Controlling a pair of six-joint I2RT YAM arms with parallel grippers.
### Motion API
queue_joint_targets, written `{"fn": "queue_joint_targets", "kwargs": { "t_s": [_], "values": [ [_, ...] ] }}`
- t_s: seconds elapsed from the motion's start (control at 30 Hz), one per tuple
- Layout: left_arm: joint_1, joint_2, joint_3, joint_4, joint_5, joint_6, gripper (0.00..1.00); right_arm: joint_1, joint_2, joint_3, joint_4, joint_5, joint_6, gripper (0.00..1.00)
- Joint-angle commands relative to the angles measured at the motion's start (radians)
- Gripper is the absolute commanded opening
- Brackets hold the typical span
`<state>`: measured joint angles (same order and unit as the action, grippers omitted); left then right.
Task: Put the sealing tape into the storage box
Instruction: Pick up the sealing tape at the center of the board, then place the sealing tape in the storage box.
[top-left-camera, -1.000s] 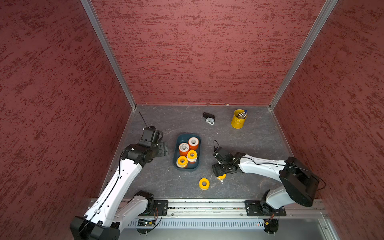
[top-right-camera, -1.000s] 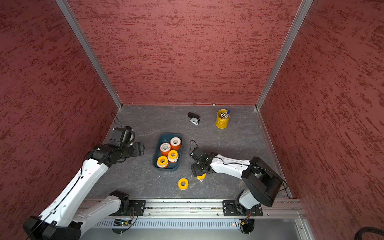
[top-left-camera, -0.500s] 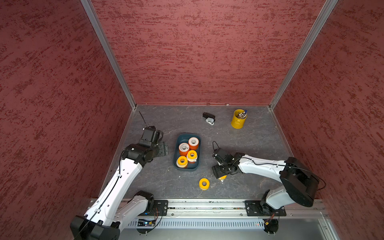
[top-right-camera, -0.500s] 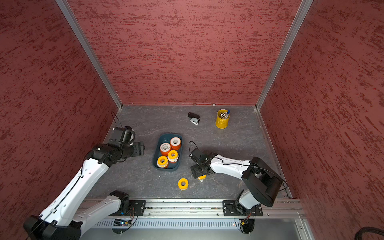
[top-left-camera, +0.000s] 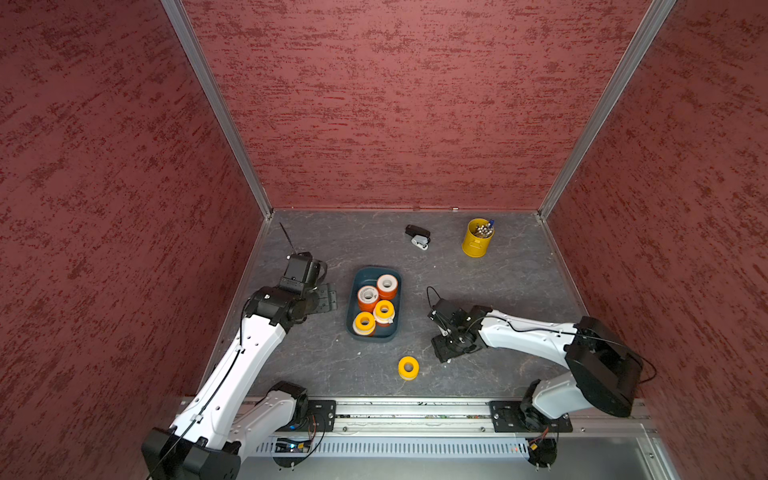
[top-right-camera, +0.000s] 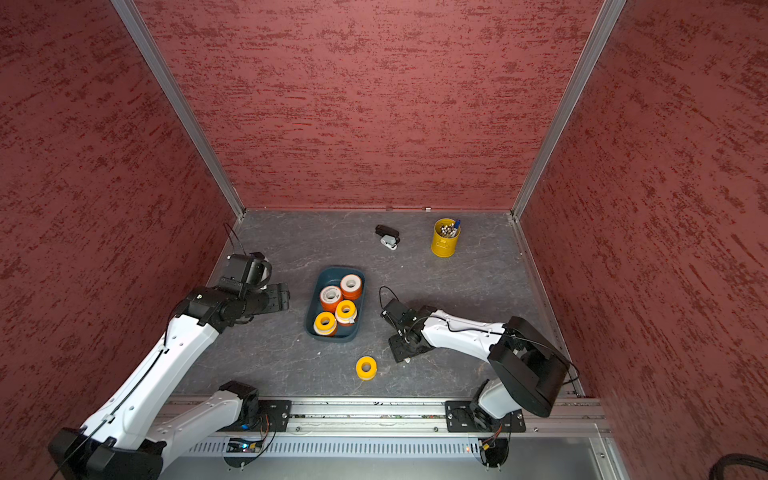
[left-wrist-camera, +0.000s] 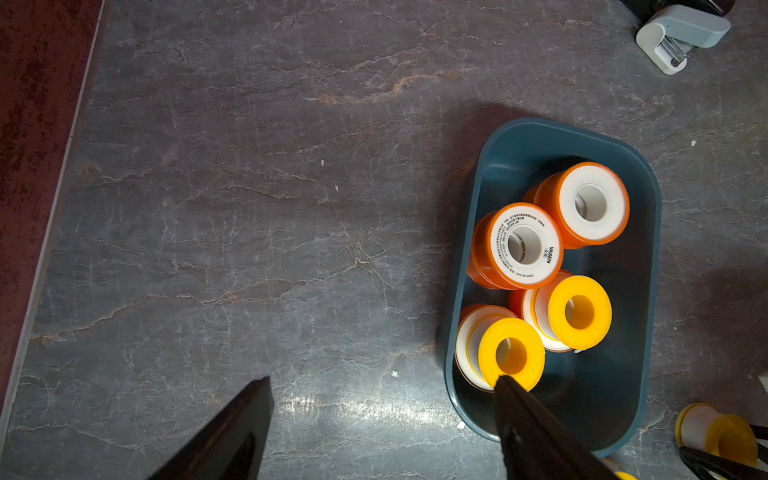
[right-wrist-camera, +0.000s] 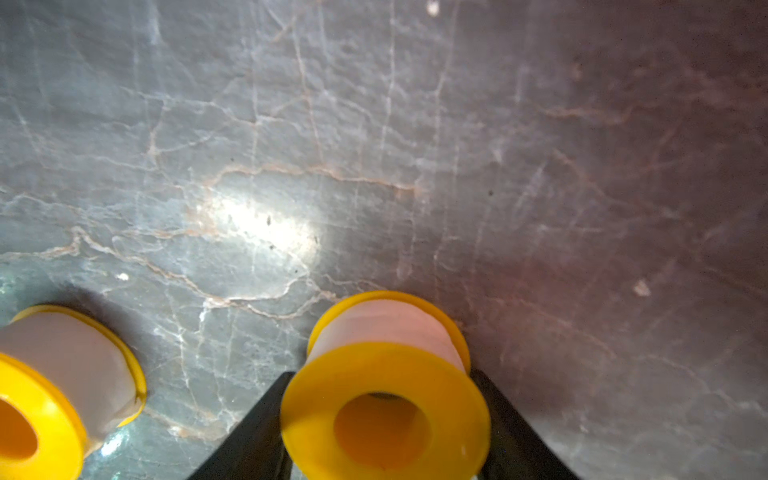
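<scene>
Pinching a yellow roll between its black fingers, the right gripper sits low over the veined grey tabletop, hiding that roll in both top views. A second yellow roll lies near, cut off at the wrist view's edge. The round-cornered blue box holds orange rolls; two stacked yellow rolls half-cover others beneath. The left gripper hangs spread wide near the box, bare tabletop around.
</scene>
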<state>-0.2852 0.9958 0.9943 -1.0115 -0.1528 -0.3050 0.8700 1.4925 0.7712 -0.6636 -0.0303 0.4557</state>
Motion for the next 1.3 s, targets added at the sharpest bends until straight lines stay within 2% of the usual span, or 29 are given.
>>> {"fn": "queue_joint_targets", "kwargs": {
  "t_s": [0.0,0.17,0.3,0.53,1.03,1.27],
  "values": [
    [0.008,-0.002,-0.008,0.017,0.016,0.012,0.86,0.007,0.017,0.003,-0.003,-0.015,-0.006,0.56],
    [0.008,-0.005,-0.010,0.018,0.015,0.010,0.86,0.009,0.022,0.031,-0.009,-0.022,-0.015,0.51],
    [0.008,-0.002,-0.010,0.018,0.015,0.012,0.86,0.009,0.004,0.075,-0.044,0.019,-0.040,0.51],
    [0.008,-0.006,-0.010,0.017,0.015,0.010,0.87,0.008,0.039,0.267,-0.083,0.067,-0.118,0.50],
    [0.006,-0.006,-0.012,0.017,0.007,0.009,0.87,0.002,0.444,0.921,-0.182,0.085,-0.279,0.51],
    [0.008,-0.004,-0.012,0.017,0.008,0.007,0.87,-0.018,0.579,1.081,-0.227,0.099,-0.309,0.52]
  ]
}}
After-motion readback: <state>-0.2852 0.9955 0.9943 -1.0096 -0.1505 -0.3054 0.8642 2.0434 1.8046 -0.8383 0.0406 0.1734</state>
